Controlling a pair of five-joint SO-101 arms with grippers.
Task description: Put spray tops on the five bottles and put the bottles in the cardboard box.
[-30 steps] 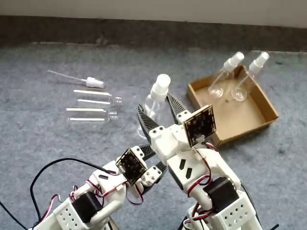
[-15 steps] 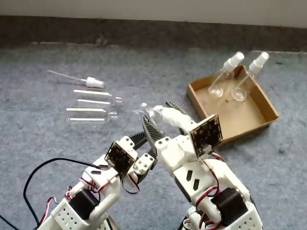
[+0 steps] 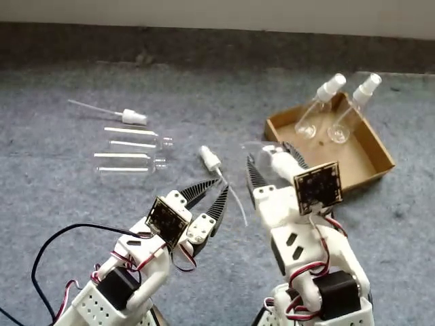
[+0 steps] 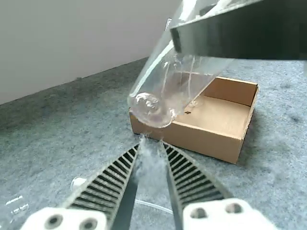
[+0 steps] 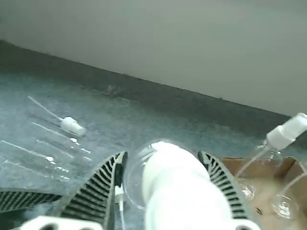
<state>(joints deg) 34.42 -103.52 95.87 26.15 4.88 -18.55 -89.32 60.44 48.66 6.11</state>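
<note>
Soft, even light lies over the grey carpet [image 3: 68, 204], bright all round. Glare streaks the two bottles [image 3: 129, 160] lying beyond the left gripper's [image 3: 221, 185] fingers, and glints on the clear bottle [image 4: 163, 91] between the right gripper's [image 5: 162, 154] fingers.

Grey carpet [image 3: 61, 204] runs back to a dark strip [image 3: 204, 44], perhaps a skirting, under a pale wall [image 3: 204, 12].

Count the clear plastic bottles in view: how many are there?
5. Two clear plastic bottles with white spray tops lean in the brown cardboard box; two lie side by side on the grey carpet; one is in the right gripper. None seems hidden.
</note>
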